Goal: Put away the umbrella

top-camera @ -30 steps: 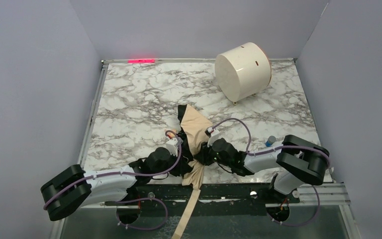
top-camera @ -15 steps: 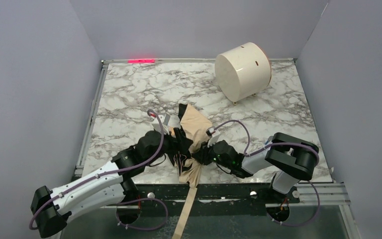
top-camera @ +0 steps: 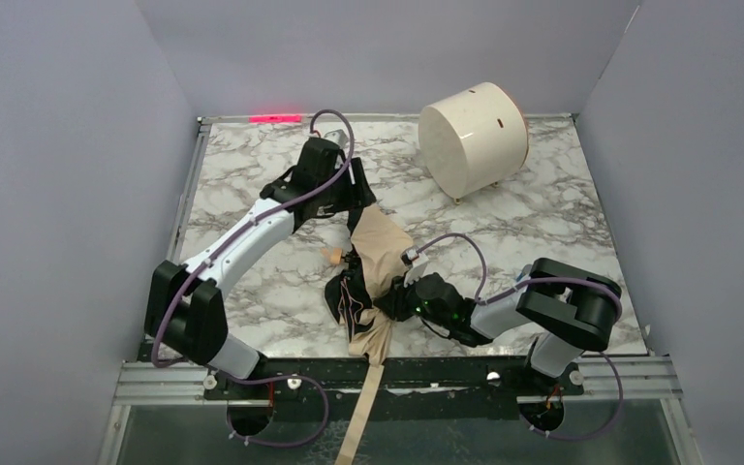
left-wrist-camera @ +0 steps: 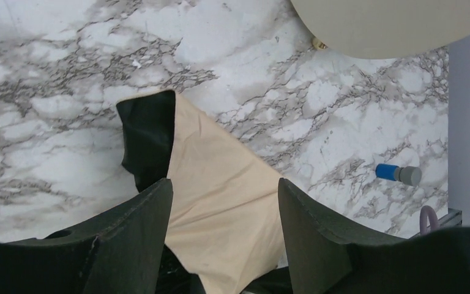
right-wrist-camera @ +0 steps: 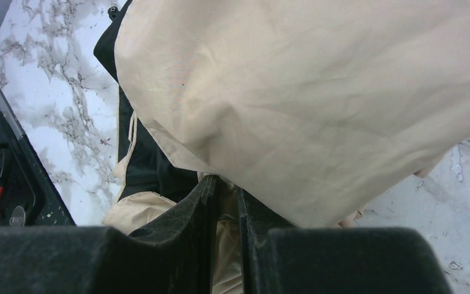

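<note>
The beige umbrella [top-camera: 378, 247], with black ribs showing, lies crumpled on the marble table [top-camera: 242, 194] near the front middle. Its peach knob [top-camera: 330, 255] sits at its left, and its tan strap [top-camera: 366, 407] hangs over the front edge. My left gripper [top-camera: 356, 199] is open and empty over the umbrella's far tip; in the left wrist view [left-wrist-camera: 224, 184] beige fabric [left-wrist-camera: 220, 147] shows between the fingers. My right gripper [top-camera: 392, 302] is shut on a fold of umbrella fabric [right-wrist-camera: 318, 92], pinched between its fingers [right-wrist-camera: 205, 202].
A white cylindrical drum [top-camera: 473, 136] lies on its side at the back right, and its rim shows in the left wrist view [left-wrist-camera: 391, 24]. A small blue-capped item [top-camera: 527, 274] lies beside the right arm, also in the left wrist view [left-wrist-camera: 398, 174]. Grey walls surround the table.
My left arm has left the umbrella's near left side and swung far back, now over its far tip. The right gripper has kept its hold, and black folds now show at the left.
</note>
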Action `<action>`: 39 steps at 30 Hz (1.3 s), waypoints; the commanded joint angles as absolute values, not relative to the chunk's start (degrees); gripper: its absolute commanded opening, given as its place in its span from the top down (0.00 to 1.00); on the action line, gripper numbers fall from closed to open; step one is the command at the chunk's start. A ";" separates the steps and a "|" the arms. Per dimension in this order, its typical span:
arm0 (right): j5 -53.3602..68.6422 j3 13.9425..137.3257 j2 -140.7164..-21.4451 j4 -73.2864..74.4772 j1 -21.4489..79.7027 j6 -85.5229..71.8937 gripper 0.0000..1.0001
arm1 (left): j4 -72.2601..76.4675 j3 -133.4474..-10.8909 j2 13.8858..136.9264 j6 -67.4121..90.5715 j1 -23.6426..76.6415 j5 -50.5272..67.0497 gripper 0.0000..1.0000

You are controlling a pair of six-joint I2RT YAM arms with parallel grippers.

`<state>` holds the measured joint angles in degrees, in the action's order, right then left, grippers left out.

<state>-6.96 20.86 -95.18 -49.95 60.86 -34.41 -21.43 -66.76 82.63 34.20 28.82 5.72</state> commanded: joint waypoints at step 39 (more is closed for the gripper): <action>-10.83 18.63 -96.59 -38.23 61.00 -32.61 0.77 | -16.54 -77.78 106.69 29.22 24.78 29.96 0.40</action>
<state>-7.86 20.82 -94.96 -49.67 61.14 -34.44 -21.58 -79.09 106.76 28.36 25.63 23.99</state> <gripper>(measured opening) 0.231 0.602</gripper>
